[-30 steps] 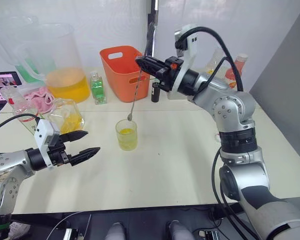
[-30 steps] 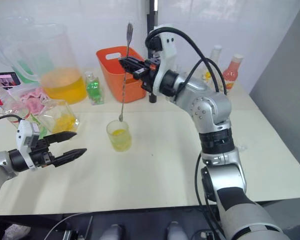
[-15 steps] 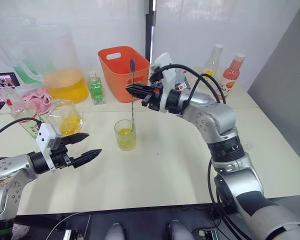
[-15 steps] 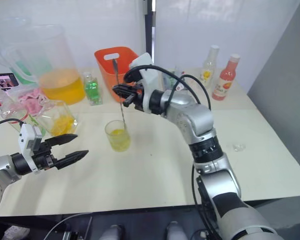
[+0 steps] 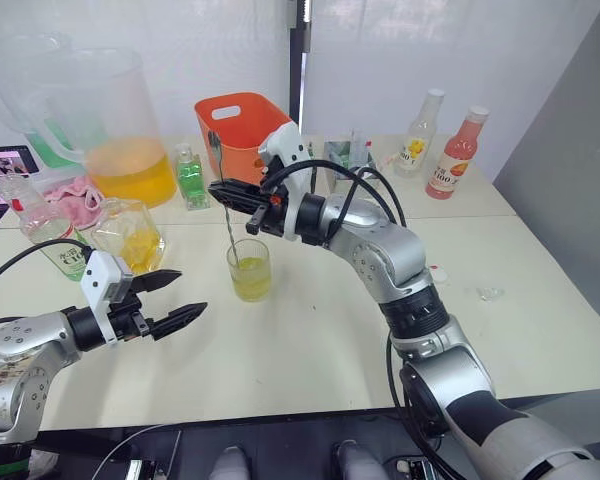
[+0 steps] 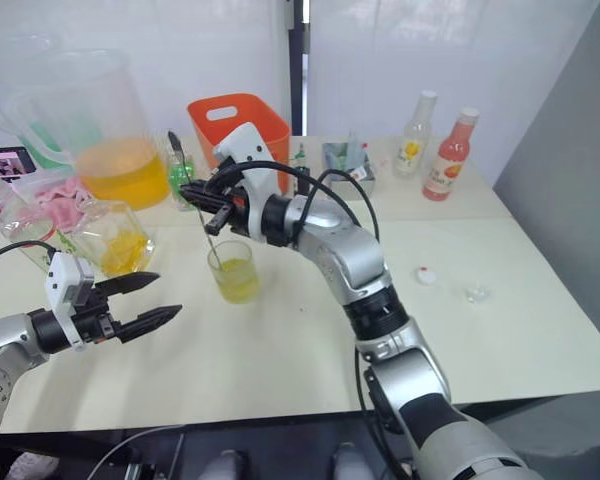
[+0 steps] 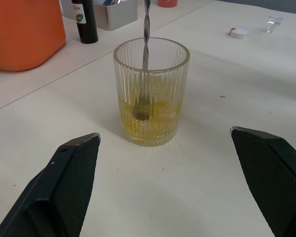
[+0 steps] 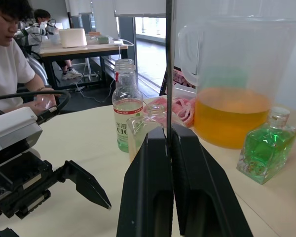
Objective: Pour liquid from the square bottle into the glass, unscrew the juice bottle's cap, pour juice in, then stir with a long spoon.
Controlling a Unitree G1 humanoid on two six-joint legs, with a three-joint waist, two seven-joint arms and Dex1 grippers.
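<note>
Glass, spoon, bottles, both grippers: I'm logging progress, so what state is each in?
Glass: upright, part full, yellow.
Spoon: bowl dipped in liquid.
Juice bottle: upright, uncapped.
Cap: loose on table.
Right gripper: shut on spoon.
Left gripper: open, holding nothing.

The ribbed clear glass (image 7: 151, 91) stands upright mid-table, a shallow layer of yellow liquid (image 7: 150, 116) inside, with the long spoon (image 7: 144, 59) leaning toward eleven o'clock, bowl submerged.
</note>
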